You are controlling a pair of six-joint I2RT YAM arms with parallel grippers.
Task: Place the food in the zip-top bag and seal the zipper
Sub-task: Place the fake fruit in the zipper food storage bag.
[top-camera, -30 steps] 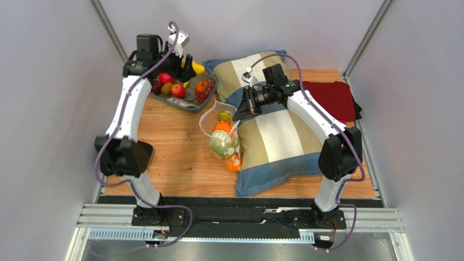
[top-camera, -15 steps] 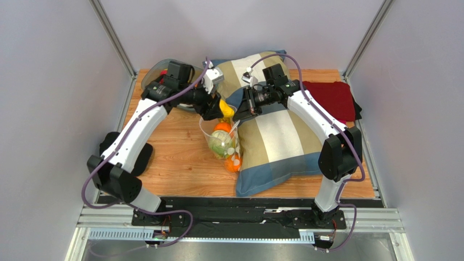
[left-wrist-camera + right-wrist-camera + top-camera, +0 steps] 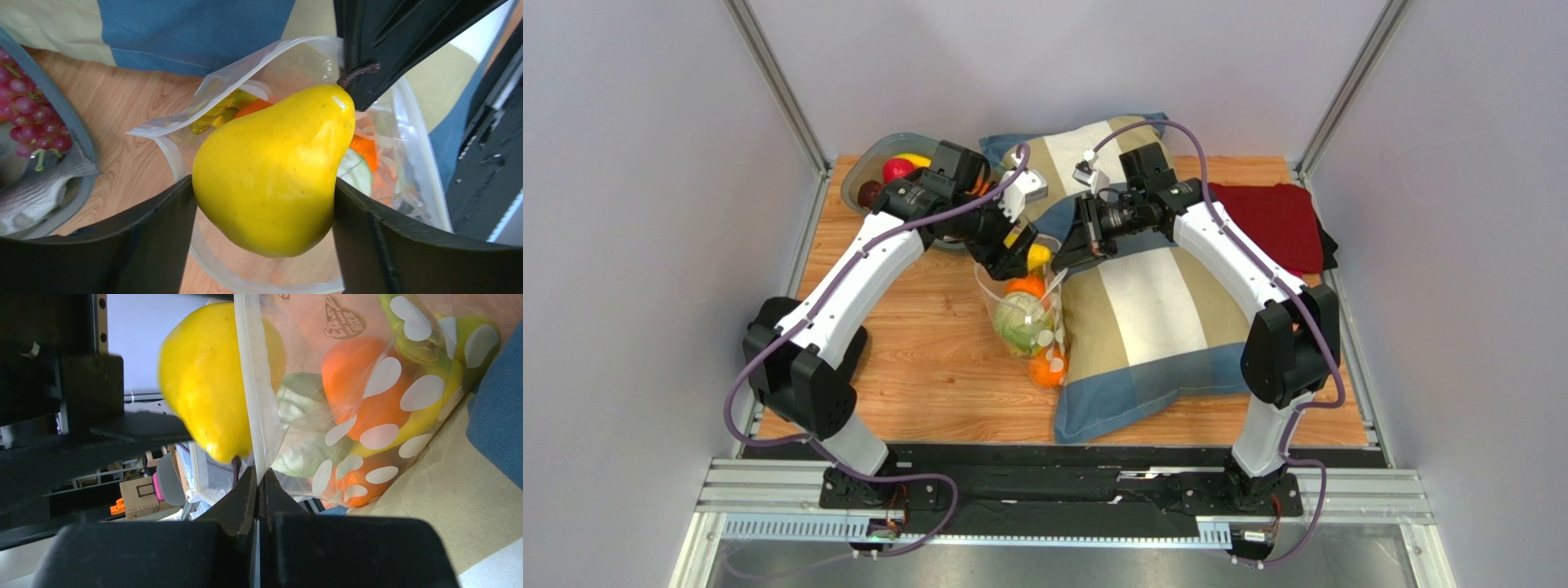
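- Pear (image 3: 270, 165), yellow and plump, is clamped between the fingers of the left gripper (image 3: 1024, 251), hanging right over the open mouth of the zip-top bag (image 3: 393, 380) in the middle of the overhead view
- the right gripper (image 3: 258, 484) is pinched tight on the bag's rim, right at the zipper (image 3: 248, 373), and holds that lip up so the mouth gapes
- to my eye the step in hand is the drop; the pear looks about half as wide as the opening, so I'd lower it past the rim before the jaws part, rather than let it fall from above
- its stem points at the right gripper's fingers, very near them, so a small shift toward the opposite lip would avoid a knock that could tug the plastic free
- the pinching arm should hold firm; if the lip slips, the mouth will likely fold shut
- inside the bag: an orange (image 3: 1024, 287) uppermost, green cabbage (image 3: 1014, 321) below it, a second orange (image 3: 1048, 368) at the bottom end, plus something yellow-green (image 3: 430, 416) I can't name for sure
- the bag lies on the wooden table (image 3: 916, 343), one side against the striped pillow (image 3: 1149, 306)
- the grey bowl (image 3: 81, 138), upper left of the overhead view, holds a red apple (image 3: 897, 169), a yellow piece (image 3: 918, 159), dark red grapes (image 3: 30, 116) and a grey toy fish (image 3: 37, 196), so there is more to load and the zipper is unsealed
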